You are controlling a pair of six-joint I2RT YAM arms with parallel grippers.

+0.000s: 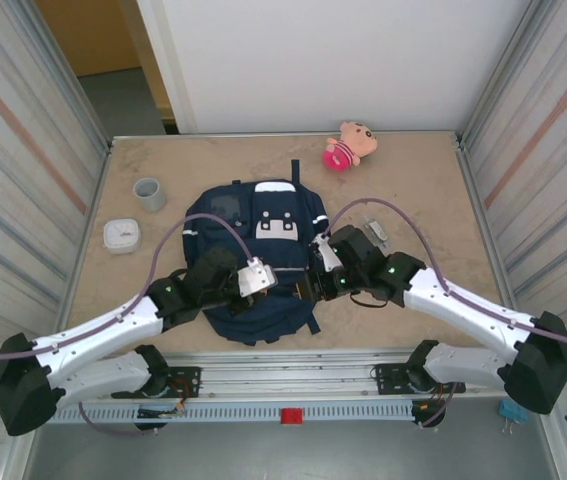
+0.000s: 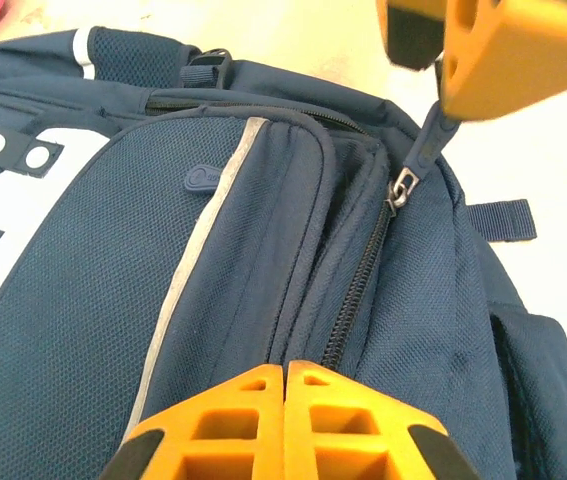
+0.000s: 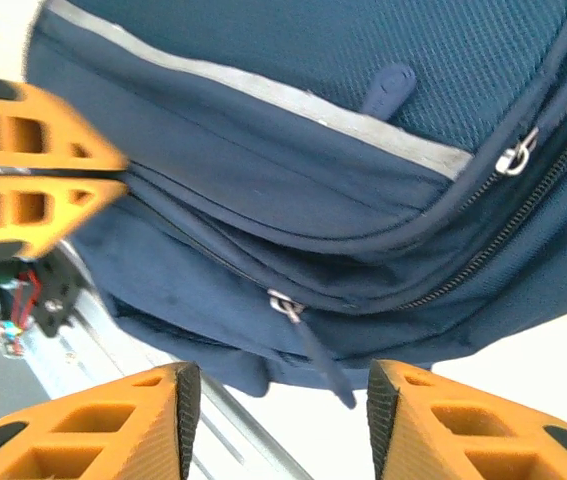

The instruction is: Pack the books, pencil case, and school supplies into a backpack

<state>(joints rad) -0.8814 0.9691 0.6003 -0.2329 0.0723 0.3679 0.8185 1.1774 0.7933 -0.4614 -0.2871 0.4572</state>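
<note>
The right pincer point(image 3: 283, 385) stands partly open, a zipper pull point(image 3: 323, 365) hanging loose between its fingers. The left wrist view shows the left pincer point(image 2: 285, 375) closed tight against the backpack point(image 2: 83, 300), which lies mid-way across the counter point(image 1: 433, 190).

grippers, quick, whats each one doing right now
left gripper: closed, tips at the backpack; whether it pinches fabric cannot be told
right gripper: open, holding nothing, a zipper pull between its fingers
</note>
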